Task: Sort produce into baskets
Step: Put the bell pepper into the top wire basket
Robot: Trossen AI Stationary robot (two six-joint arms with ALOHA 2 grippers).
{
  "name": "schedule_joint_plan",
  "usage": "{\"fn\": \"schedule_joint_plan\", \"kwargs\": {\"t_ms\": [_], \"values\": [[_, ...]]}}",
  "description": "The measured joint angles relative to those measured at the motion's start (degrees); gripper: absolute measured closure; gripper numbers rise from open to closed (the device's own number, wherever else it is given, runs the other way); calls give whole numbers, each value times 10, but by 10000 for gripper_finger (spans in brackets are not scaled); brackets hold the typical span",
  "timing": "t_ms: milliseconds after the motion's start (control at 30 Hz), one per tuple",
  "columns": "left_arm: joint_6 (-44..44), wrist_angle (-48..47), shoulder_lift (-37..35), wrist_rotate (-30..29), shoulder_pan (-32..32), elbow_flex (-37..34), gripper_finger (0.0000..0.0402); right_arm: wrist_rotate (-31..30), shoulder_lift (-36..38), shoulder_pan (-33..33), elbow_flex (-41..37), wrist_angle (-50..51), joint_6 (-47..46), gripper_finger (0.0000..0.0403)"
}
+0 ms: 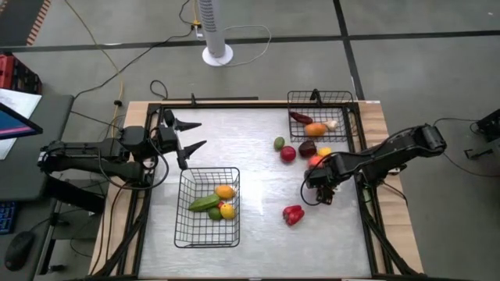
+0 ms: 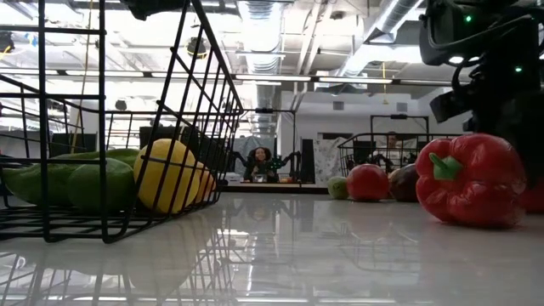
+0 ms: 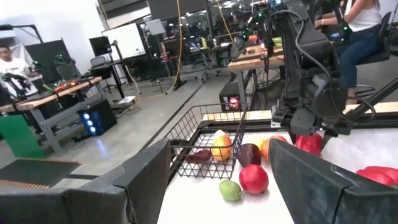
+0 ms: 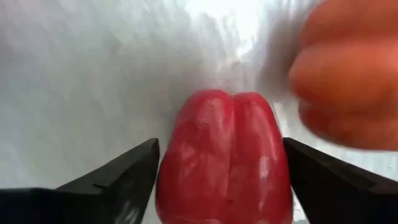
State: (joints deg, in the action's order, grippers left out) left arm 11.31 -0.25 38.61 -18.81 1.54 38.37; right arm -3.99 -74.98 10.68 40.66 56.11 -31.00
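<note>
My right gripper (image 4: 217,180): fingers spread wide around a red pepper (image 4: 224,162) on the table, not closed on it yet.
My left gripper (image 1: 191,134): spread open, hovering beyond the near basket, waiting.
Near basket (image 1: 187,234): about five pieces sorted, I judge: two green pieces (image 1: 205,202), an orange piece (image 1: 225,191), a yellow one (image 1: 227,210), a red one.
Loose on the table: another red pepper (image 1: 293,214) nearest; farther on, a lime (image 1: 279,144), a red round piece (image 1: 288,154), a dark eggplant (image 1: 307,148), a yellow piece (image 1: 323,152), an orange-red one. Seven loose, counting mine.
Far basket (image 1: 295,97): about three pieces, a dark red one (image 1: 301,118), an orange one (image 1: 316,129), something white (image 1: 332,124).
Progress: roughly half, by my judgement.
</note>
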Motion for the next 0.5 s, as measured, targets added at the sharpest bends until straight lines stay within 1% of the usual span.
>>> {"fn": "schedule_joint_plan", "kwargs": {"t_ms": [167,267,333,400,500], "values": [[0,0,0,0,0,0,143,1,0,2,-2,-1,1,102],[0,0,0,0,0,0,143,2,0,0,1,3,6,104],[0,1,0,0,0,0,143,10,-1,-4,16,5,10,103],[0,1,0,0,0,0,143,25,0,-12,53,1,24,96],[4,3,0,0,0,0,143,23,0,-15,125,0,66,92]]}}
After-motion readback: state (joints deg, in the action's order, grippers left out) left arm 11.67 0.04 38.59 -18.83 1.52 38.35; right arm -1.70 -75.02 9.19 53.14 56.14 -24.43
